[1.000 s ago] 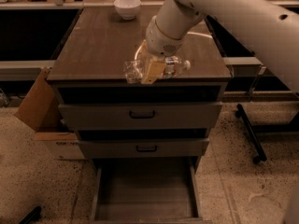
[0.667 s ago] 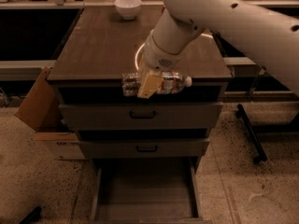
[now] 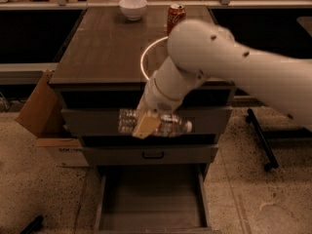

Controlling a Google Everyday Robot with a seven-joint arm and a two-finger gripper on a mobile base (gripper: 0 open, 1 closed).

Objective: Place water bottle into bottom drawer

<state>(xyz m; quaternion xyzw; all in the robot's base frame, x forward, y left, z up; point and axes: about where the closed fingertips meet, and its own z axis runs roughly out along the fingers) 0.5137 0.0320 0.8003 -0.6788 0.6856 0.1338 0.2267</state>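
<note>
The water bottle [image 3: 168, 124] is clear and ribbed and lies sideways, its white cap pointing right. My gripper [image 3: 146, 124] is shut on the bottle around its middle and holds it in the air in front of the top drawer's face. The bottom drawer [image 3: 152, 199] is pulled open below, a grey box with a flat bare floor. The bottle hangs above the drawer's back part, well over its floor.
A red soda can [image 3: 175, 14] and a white bowl [image 3: 133, 7] stand at the back of the cabinet top [image 3: 105, 48]. The middle drawer [image 3: 152, 155] with a black handle is closed. A cardboard box [image 3: 41, 113] leans at the cabinet's left. A chair base [image 3: 261, 140] is on the right.
My gripper has carried the bottle off the cabinet top's front edge, forward and down, to in front of the top drawer. The arm now covers less of the top.
</note>
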